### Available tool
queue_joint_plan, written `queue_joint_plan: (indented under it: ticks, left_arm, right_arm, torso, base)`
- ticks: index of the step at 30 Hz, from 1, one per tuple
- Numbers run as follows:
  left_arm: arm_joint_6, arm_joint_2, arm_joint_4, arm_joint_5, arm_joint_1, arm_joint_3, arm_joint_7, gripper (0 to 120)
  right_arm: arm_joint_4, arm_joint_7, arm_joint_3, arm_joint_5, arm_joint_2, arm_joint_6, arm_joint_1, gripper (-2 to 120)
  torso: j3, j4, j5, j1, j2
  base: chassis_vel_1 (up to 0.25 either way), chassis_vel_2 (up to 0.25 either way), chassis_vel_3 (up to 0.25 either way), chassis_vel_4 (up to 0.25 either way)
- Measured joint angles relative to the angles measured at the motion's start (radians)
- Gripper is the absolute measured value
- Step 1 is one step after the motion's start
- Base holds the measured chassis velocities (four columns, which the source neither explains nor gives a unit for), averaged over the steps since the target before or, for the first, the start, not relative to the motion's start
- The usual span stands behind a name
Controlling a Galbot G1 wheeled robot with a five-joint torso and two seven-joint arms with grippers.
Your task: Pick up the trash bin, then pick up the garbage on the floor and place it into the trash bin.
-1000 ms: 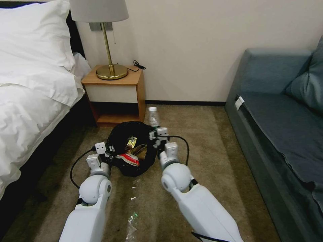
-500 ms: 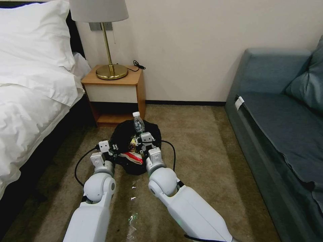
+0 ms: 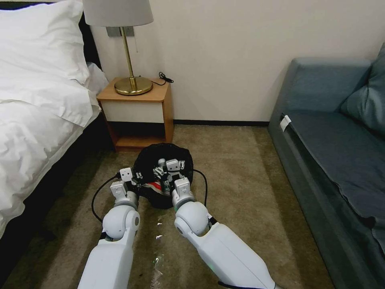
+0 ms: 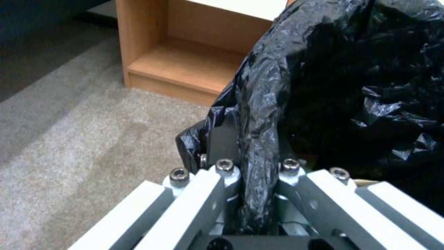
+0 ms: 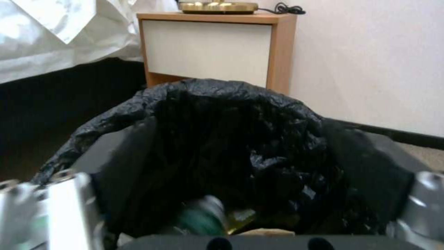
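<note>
The trash bin stands on the carpeted floor, in front of the bedside cabinet, between bed and sofa. The left gripper is pinched narrow on the rim fold of the black liner bag; whether it also catches the rigid rim underneath cannot be told.

The right gripper hangs over the bin mouth, jaws spread wide with nothing between them. The clear bottle is still dropping into the bin, beside the red-and-white packet.

Risks noted:
- If only the liner is gripped, it may slip or tear under the load of a lift, dropping the bin and spilling its contents.
- The right gripper, close to the liner, may snag the plastic on withdrawal and drag the bin from the left gripper.
- The one-sided rim hold lets the bin tilt; the bottle could roll out.
</note>
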Motion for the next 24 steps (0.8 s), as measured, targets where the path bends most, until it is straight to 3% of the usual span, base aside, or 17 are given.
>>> queue_joint_plan:
  ticks: [4,14,24]
  left_arm:
    - [0.0,0.0,0.004,0.0,-0.004,0.001,0.0,2]
    - [-0.009,0.016,0.05,-0.037,-0.03,-0.018,-0.002,2]
    - [-0.026,-0.009,0.163,-0.161,-0.141,-0.084,-0.06,2]
  right_arm:
    - [0.005,-0.001,0.016,0.0,0.001,0.0,0.001,99]
    - [0.108,-0.016,0.315,-0.043,-0.068,0.012,-0.08,100]
    - [0.136,-0.033,0.548,-0.093,-0.108,0.109,-0.253,100]
  torso:
    - [0.0,0.0,0.0,0.0,0.0]
    - [0.0,0.0,0.0003,0.0,0.0]
    - [0.0,0.0,0.0002,0.0,0.0]
  base:
    - [0.0,0.0,0.0,0.0]
    - [0.0,0.0,0.0,0.0]
    - [0.0,0.0,0.0,0.0]
